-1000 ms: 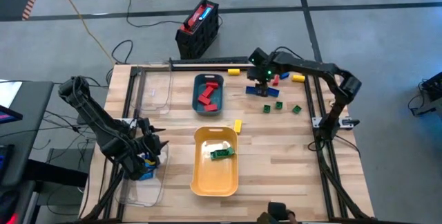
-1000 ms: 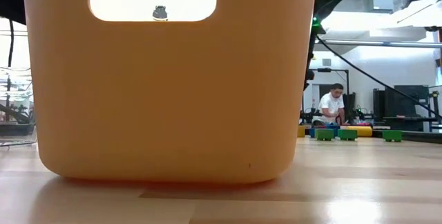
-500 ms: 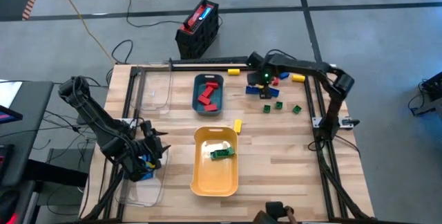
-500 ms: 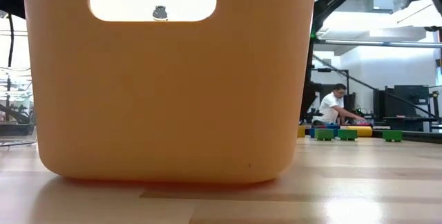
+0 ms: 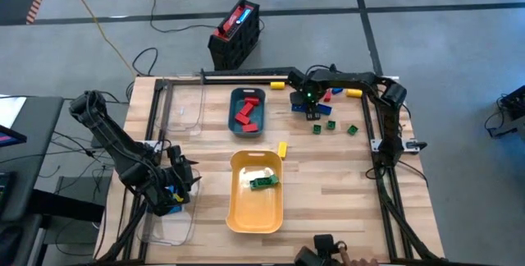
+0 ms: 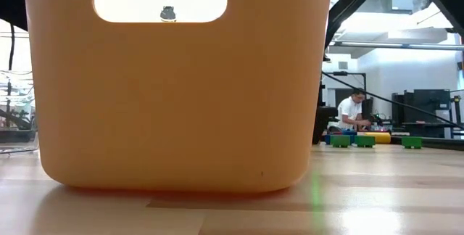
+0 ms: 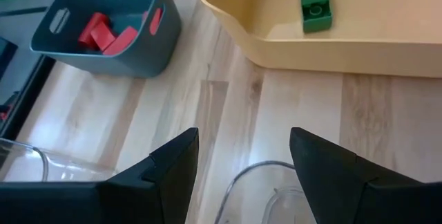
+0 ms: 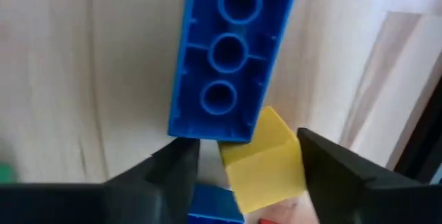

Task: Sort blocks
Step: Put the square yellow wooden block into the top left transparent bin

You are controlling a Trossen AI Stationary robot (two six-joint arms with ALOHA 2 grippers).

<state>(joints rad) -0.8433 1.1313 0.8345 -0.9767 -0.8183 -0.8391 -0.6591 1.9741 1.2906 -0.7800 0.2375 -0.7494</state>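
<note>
My right gripper [image 5: 312,107] [image 8: 246,144] stands open at the table's far right, pointing down over a blue block [image 8: 231,58] that lies with its hollow underside up. Its fingers stand either side of that block's end and a small yellow block [image 8: 266,158] beside it; I cannot tell whether they touch. Red [image 5: 328,96], yellow [image 5: 354,93] and green blocks [image 5: 330,124] lie loose nearby. My left gripper [image 5: 176,180] [image 7: 243,137] hangs open and empty above a clear tray [image 7: 255,169] at the near left. Red blocks lie in the teal tray [image 5: 248,122]; a green block [image 5: 264,182] lies in the yellow tray [image 5: 256,213].
A second clear tray [image 5: 184,106] stands at the far left. Single yellow blocks lie at the far edge [image 5: 277,84] and beside the yellow tray [image 5: 282,149]. A red-and-black box [image 5: 236,29] sits on the floor beyond the table. A person [image 6: 351,112] shows far behind.
My right gripper has come down toward the blue block and shifted a little toward the table's near side, rolling its wrist as it sank. My left gripper has stayed where it was and turned slightly. No block has moved.
</note>
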